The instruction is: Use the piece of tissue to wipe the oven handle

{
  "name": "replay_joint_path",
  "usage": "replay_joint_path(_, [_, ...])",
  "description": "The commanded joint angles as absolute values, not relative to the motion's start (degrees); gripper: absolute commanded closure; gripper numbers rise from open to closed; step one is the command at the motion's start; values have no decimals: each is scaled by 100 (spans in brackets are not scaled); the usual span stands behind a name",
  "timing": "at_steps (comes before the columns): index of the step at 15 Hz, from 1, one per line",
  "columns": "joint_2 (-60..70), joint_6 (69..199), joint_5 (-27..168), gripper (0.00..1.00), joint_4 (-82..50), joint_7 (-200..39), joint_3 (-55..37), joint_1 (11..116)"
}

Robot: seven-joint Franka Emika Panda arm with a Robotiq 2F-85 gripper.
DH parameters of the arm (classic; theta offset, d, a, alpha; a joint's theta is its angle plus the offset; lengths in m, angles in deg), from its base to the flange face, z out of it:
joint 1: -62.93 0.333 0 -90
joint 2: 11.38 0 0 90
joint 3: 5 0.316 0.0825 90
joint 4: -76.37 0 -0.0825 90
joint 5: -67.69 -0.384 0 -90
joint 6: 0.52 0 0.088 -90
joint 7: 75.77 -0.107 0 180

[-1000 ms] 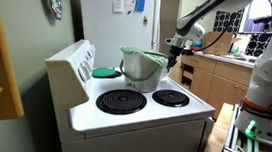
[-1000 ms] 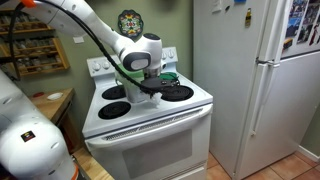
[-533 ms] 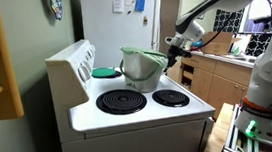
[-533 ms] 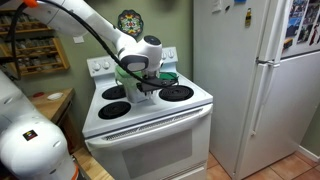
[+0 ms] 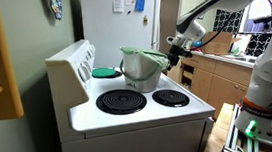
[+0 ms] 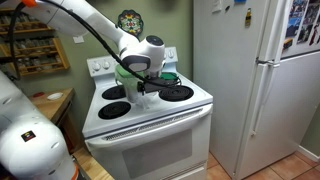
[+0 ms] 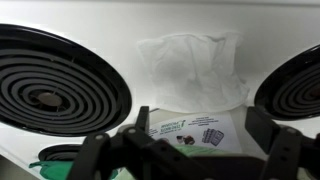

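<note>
In the wrist view the white crumpled tissue (image 7: 190,70) lies flat on the stovetop between two coil burners. My gripper (image 7: 180,140) hovers just above it, open, its two dark fingers (image 7: 95,150) spread wide with nothing between them. Beneath the jaws, next to the tissue, is the printed white and green label of a pot. In both exterior views the gripper (image 6: 140,86) (image 5: 174,50) hangs low over the middle of the stovetop. The oven handle (image 6: 150,128) runs across the top of the white oven door, below the gripper and apart from it.
A pale green pot (image 5: 143,67) stands on the stove (image 5: 139,111) beside the gripper, with a teal plate (image 5: 106,72) behind it. Black coil burners (image 7: 50,85) flank the tissue. A white fridge (image 6: 250,80) stands beside the stove, wooden cabinets (image 5: 212,79) further off.
The jaws have spread apart from shut to wide open, and the tissue lies free on the stovetop. The arm has hardly moved.
</note>
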State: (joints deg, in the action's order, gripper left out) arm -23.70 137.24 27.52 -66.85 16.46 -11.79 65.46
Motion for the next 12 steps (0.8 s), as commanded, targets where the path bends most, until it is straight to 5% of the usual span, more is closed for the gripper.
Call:
replay_joint_path(1, [-2575,13451,3422,0,-6849,1286,-1192,6283])
replay_joint_path(12, [-2685,12061,5206,0,-6443,-1507,-1303,5832])
